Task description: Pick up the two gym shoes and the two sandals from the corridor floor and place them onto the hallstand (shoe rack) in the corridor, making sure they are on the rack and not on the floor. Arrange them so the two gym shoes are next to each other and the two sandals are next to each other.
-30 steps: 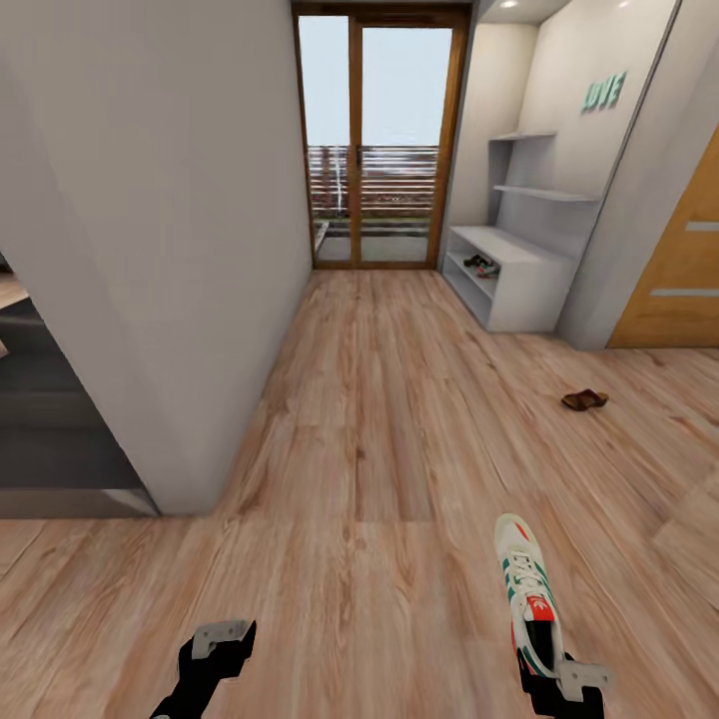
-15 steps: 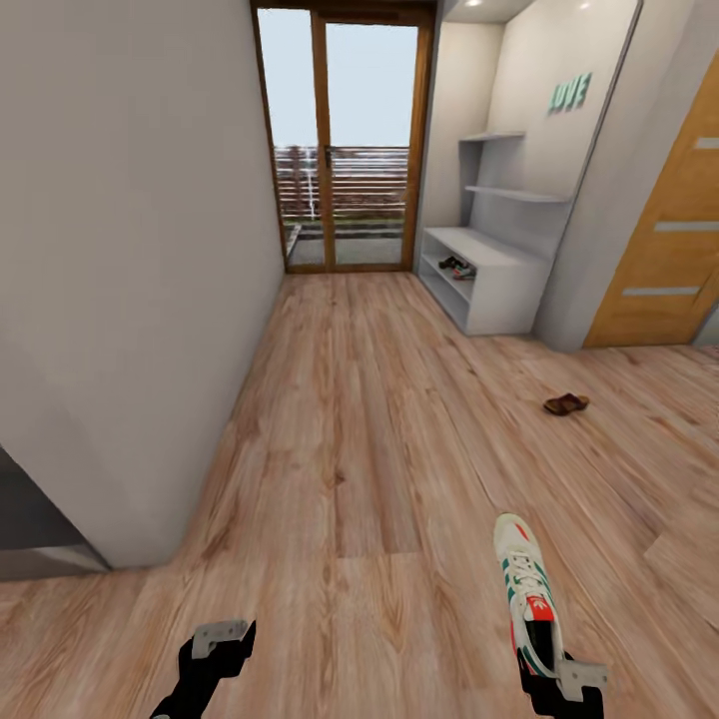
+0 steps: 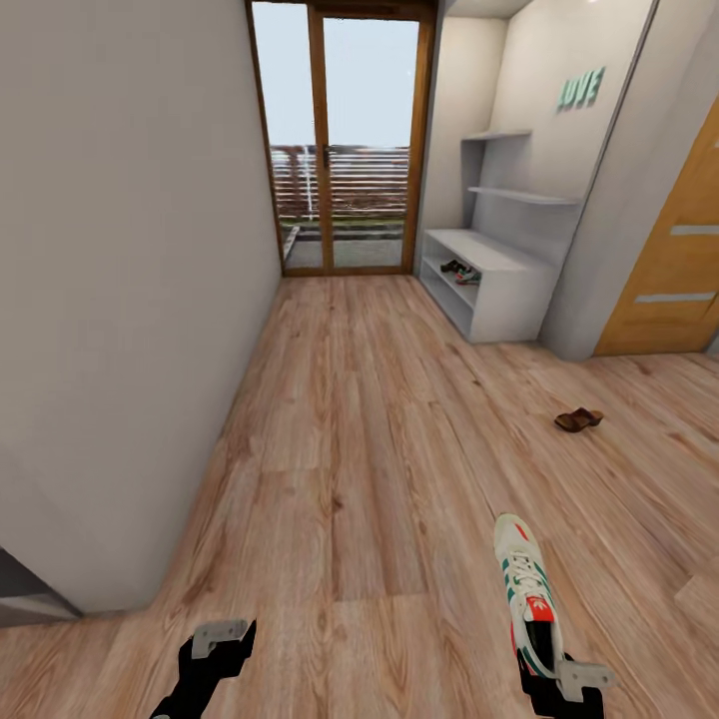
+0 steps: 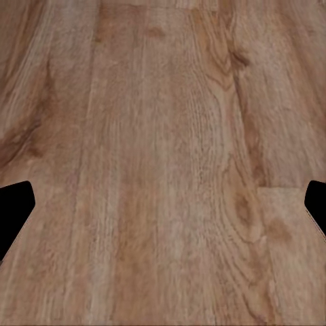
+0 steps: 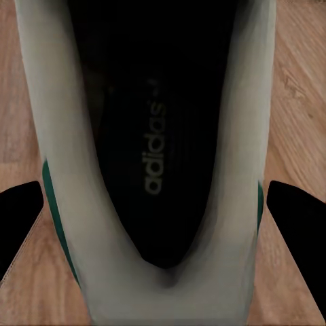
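Note:
My right gripper is shut on the heel of a white gym shoe with green stripes and a red tongue patch, held above the wood-plank corridor floor with its toe pointing forward. In the right wrist view the gym shoe shows its dark insole between the two fingers. My left gripper is open over bare floor. One brown sandal lies on the floor at the right. The pale-grey hallstand stands ahead on the right; small shoe shapes rest in its low open compartment, too small to identify.
A grey wall runs close along the left. Glass balcony doors close the corridor's far end. A wooden door stands right of the hallstand, with floating shelves above it. Open floor lies between me and the hallstand.
The whole view has shifted as the camera moved forward and turned; the left wall's corner has slid back. Both grippers and the held gym shoe keep their places in the picture.

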Motion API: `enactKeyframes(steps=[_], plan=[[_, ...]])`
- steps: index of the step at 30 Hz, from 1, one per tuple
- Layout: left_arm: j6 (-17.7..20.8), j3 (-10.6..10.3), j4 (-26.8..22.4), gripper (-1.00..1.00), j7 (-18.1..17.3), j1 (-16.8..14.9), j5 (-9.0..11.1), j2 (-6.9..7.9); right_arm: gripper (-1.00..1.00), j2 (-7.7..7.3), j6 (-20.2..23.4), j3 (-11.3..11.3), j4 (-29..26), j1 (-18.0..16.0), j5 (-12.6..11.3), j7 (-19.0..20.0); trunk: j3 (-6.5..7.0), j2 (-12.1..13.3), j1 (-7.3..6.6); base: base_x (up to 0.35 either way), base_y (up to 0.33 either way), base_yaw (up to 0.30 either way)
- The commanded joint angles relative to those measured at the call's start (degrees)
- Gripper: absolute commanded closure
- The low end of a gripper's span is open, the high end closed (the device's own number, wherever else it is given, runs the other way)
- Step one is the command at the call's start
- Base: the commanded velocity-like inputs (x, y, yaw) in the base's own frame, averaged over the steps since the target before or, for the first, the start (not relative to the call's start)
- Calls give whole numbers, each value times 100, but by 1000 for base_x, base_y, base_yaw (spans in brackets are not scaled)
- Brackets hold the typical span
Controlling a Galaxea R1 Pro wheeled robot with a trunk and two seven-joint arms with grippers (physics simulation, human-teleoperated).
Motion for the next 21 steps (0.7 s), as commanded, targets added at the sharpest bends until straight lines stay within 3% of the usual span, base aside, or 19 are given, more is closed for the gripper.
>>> enactKeyframes(steps=[1, 21], plan=[[-19, 49, -1, -100, -35, -4, -55, -7, 100, -2, -10, 48, 0, -5, -20, -39, -5, -2, 3, 339, 0, 0], [-19, 41, 0, -100, -37, -4, -56, -7, 100, -2, -10, 48, 0, -4, -20, -47, -5, -2, 3, 339, 0, 0]])
